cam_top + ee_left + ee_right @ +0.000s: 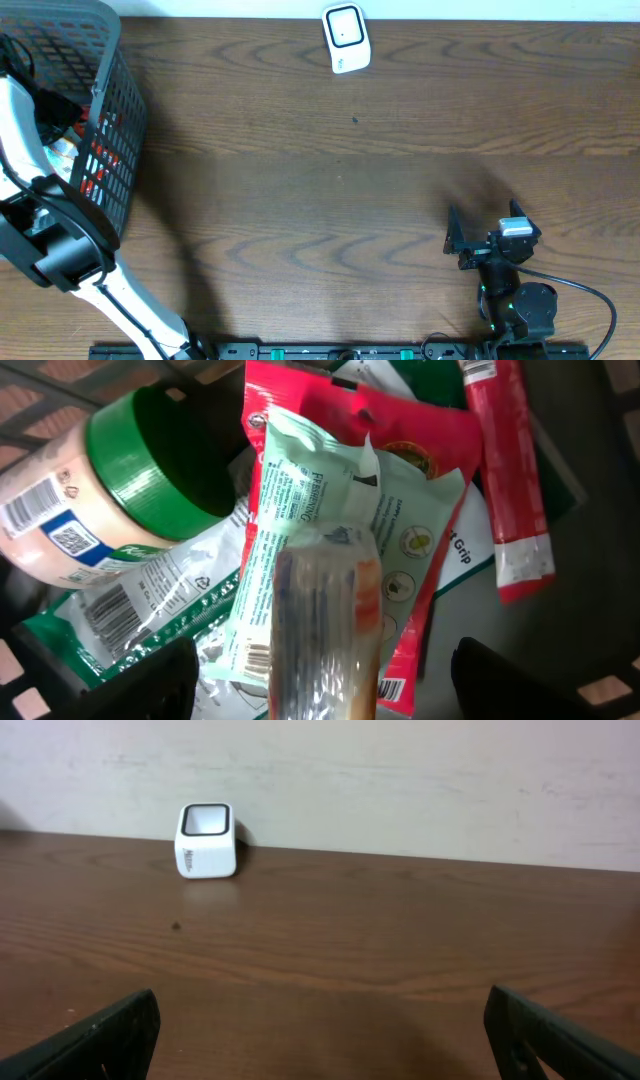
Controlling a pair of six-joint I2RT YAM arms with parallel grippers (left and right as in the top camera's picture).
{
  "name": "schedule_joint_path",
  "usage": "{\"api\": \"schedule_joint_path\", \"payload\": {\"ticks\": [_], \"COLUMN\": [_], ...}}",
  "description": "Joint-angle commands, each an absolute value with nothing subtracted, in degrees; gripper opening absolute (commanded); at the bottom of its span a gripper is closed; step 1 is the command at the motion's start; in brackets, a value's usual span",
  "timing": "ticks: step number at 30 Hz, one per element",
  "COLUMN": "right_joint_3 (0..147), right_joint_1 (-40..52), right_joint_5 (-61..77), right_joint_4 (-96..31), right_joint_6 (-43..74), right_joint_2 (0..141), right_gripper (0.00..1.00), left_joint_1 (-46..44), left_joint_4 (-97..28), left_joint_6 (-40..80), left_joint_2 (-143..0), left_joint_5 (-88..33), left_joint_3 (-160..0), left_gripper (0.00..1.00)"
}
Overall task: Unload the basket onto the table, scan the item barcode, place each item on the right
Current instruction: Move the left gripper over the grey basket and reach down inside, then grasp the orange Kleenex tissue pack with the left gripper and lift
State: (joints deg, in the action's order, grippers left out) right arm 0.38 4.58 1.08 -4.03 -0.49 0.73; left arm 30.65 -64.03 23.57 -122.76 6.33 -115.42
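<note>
Reaching down into the basket (112, 120) at the table's (330, 200) far left corner, the left gripper (325, 695) hangs over the heap of groceries with its jaws wide apart; one finger shows at each lower corner of the wrist view, and neither appears to touch anything; they straddle a clear-wrapped roll (325, 620) that lies on top of the pile, which is probably the item meant for picking, since it is uppermost and lined up between the fingers.

The basket holds a loose jumble; a jar (70, 510) with a green lid lies on its side at the left, its label and barcode facing up; a pale green packet (310, 510) lies under the roll, overlapping a red packet (425, 440); a narrow red stick (510, 470) runs along the right; a green-and-white packet (130, 615) with a barcode lies at the bottom left; several of these overlap, so a clean grip on only one will need care.

The scanner (346, 38) stands alone at the far edge of the table, well apart from the basket, its window facing up and forward so a barcode can be held over it; the right gripper (482, 228) waits raised near the front edge, jaws fully apart and empty, pointed toward the scanner, likely parked clear of the path between basket and scanner; nothing has been scanned yet.
</note>
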Motion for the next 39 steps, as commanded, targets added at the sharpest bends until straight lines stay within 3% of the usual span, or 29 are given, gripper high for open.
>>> {"api": "schedule_joint_path", "payload": {"ticks": [1,3,10,12,16,19,39], "right_joint_3": [0.30,0.30,0.30,0.30,0.30,0.30,0.30], "right_joint_1": [4.93,4.93,4.93,4.93,4.93,4.93,4.93], "right_joint_5": [0.95,0.95,0.95,0.95,0.95,0.95,0.95], "right_joint_4": [-4.25,-4.25,-4.25,-4.25,-4.25,-4.25,-4.25], "right_joint_6": [-0.93,-0.93,-0.93,-0.93,-0.93,-0.93,-0.93], "right_joint_2": [0.64,0.64,0.64,0.64,0.64,0.64,0.64], "right_gripper": [0.99,0.99,0.99,0.99,0.99,0.99,0.99], "left_joint_1": [30.79,30.79,30.79,30.79,30.79,30.79,26.85], "left_joint_4": [-64.16,-63.92,-64.25,-64.31,-64.40,-64.31,-59.37], "left_joint_6": [23.03,23.05,23.03,23.03,23.00,23.00,25.61], "left_joint_2": [-125.05,-125.05,-125.05,-125.05,-124.92,-123.61,-89.45], "left_joint_5": [6.50,6.48,6.48,6.48,6.48,6.48,1.69], "left_joint_3": [-115.28,-115.28,-115.26,-115.26,-115.31,-115.50,-116.81], "left_gripper": [0.67,0.57,0.53,0.39,0.34,0.24,0.23]}}
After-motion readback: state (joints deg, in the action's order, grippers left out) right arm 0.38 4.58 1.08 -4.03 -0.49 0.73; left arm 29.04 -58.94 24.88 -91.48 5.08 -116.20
